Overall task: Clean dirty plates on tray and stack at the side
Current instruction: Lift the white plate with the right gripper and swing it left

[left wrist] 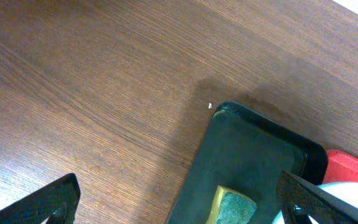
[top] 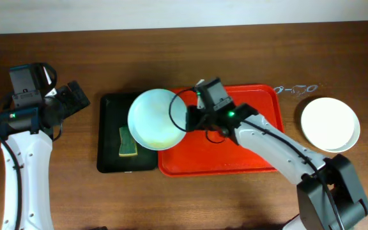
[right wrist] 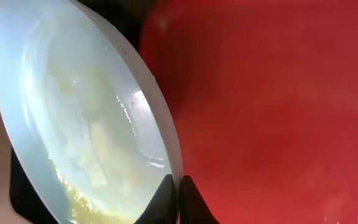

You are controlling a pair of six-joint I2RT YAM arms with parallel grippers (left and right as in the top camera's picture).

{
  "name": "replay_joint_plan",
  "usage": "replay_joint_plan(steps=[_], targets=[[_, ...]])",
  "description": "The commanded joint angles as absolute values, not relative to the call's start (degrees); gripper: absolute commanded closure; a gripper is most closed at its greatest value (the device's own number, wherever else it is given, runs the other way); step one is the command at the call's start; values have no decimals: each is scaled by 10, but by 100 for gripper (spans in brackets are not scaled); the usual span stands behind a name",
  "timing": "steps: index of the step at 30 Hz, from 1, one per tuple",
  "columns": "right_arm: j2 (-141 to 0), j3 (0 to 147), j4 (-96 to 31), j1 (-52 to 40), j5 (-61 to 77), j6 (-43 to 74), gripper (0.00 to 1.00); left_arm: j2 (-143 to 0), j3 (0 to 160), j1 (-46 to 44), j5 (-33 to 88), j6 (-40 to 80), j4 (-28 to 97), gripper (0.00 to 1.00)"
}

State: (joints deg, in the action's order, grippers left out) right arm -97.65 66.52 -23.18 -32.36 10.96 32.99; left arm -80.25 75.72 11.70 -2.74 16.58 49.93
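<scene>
1. The right gripper (top: 189, 119) was closed on the rim of a dirty plate (top: 155, 118). In the wrist view its two fingers met on the edge with no gap showing.
2. The plate reached out ahead of that gripper, lifted and tilted, with yellow smears pooled in its bowl. It hung partly over the black tray (top: 110, 128) and partly over the near end of the red tray (top: 260, 160).
3. That hold probably served the wiping step. An edge grip leaves the soiled face bare, and the sponge (top: 128, 142) lay just below the plate's far side.
4. The left gripper (top: 80, 99) hung with its jaws wide apart and nothing between them. It was above bare desk (top: 75, 191), with the black tray just ahead of it, and the sponge looked within its reach.
5. A white plate (top: 329, 123) sat on the desk behind the right gripper, beyond the red tray's far end and well apart from it. It looked clean, so that spot was likely the stacking place.
6. The red tray under the right arm carried no other plate that showed.
7. The desk was dark brown wood grain, and a pale strip ran past its far edge.
</scene>
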Motion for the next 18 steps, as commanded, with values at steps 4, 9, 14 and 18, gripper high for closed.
replay_joint_plan(steps=[4, 9, 14, 18], targets=[[-965, 687, -214, -380, 12, 337, 96, -794, 770, 119, -19, 173, 498, 1], [-965, 687, -207, -400, 12, 335, 96, -794, 770, 119, -19, 173, 498, 1], [-964, 687, -207, -409, 12, 333, 96, -794, 770, 119, -19, 173, 498, 1], [-964, 687, -207, -419, 12, 329, 96, -794, 770, 119, -19, 173, 498, 1]])
